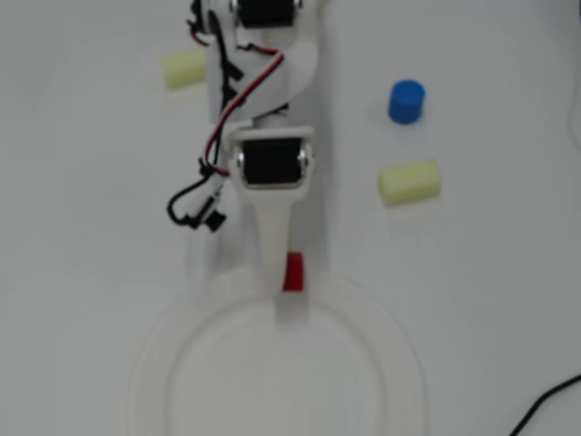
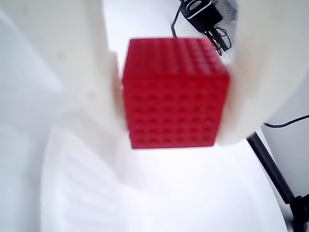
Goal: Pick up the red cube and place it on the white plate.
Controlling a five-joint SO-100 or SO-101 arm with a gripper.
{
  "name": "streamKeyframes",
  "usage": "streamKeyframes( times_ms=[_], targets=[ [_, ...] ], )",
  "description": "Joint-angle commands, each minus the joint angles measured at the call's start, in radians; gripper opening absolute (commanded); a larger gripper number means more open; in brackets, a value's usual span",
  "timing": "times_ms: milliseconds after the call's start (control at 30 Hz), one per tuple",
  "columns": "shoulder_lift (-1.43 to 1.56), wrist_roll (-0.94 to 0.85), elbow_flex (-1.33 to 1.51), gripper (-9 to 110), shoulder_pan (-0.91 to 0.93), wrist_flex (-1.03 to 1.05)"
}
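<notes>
Over one white plate (image 1: 145, 381) the gripper (image 1: 290, 286) clamps one red cube (image 2: 174, 92), near two yellow blocks (image 1: 409, 182) and one blue cylinder (image 1: 406, 101).

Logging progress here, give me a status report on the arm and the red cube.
Gripper shut on the red cube. Cube held at the near rim of the white plate, overhead view. Nothing in the way.

Light: bright, even, washing out the white worktop (image 1: 82, 182) in both views.
Shadows: faint, soft, close under the arm.
Contrast: plate (image 1: 150, 363) rim below the claw (image 1: 290, 295) barely separates from the worktop.
Overhead focus: soft all over, edges fuzzy.
Wrist focus: cube (image 2: 174, 94) fairly sharp; claw fingers (image 2: 63, 72) on either side blurred, overexposed.
</notes>
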Motion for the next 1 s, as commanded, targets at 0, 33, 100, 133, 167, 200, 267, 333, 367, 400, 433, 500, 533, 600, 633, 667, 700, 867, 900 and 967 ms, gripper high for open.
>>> streamKeyframes(
  times_ms=[0, 33, 100, 133, 167, 200, 267, 333, 367, 400, 433, 500, 533, 600, 633, 667, 700, 867, 900, 967],
  targets=[
    [0.100, -0.015, -0.035, 17, -0.009, 0.081],
    [0.121, -0.017, -0.032, 19, -0.009, 0.103],
    [0.167, -0.020, -0.029, 22, -0.009, 0.152],
    [0.192, -0.009, -0.029, 24, -0.008, 0.179],
    [0.219, -0.005, -0.029, 26, -0.006, 0.206],
    [0.250, 0.000, -0.029, 28, -0.005, 0.236],
    [0.318, 0.008, -0.040, 31, -0.005, 0.316],
    [0.405, 0.023, -0.051, 34, -0.005, 0.408],
    [0.456, 0.028, -0.057, 36, -0.008, 0.465],
    [0.511, 0.035, -0.060, 37, -0.011, 0.520],
    [0.571, 0.037, -0.060, 38, -0.015, 0.578],
    [0.690, 0.043, -0.049, 39, -0.023, 0.693],
    [0.756, 0.043, -0.029, 40, -0.026, 0.736],
    [0.893, 0.031, 0.037, 40, -0.029, 0.805],
    [0.963, 0.025, 0.084, 40, -0.029, 0.821],
    [1.040, 0.018, 0.141, 40, -0.029, 0.828],
    [1.114, 0.014, 0.199, 39, -0.025, 0.836],
    [1.453, -0.035, 0.503, 39, 0.015, 0.873],
    [1.500, -0.049, 0.563, 39, 0.029, 0.873],
    [1.574, -0.058, 0.658, 38, 0.055, 0.877]
  ],
)
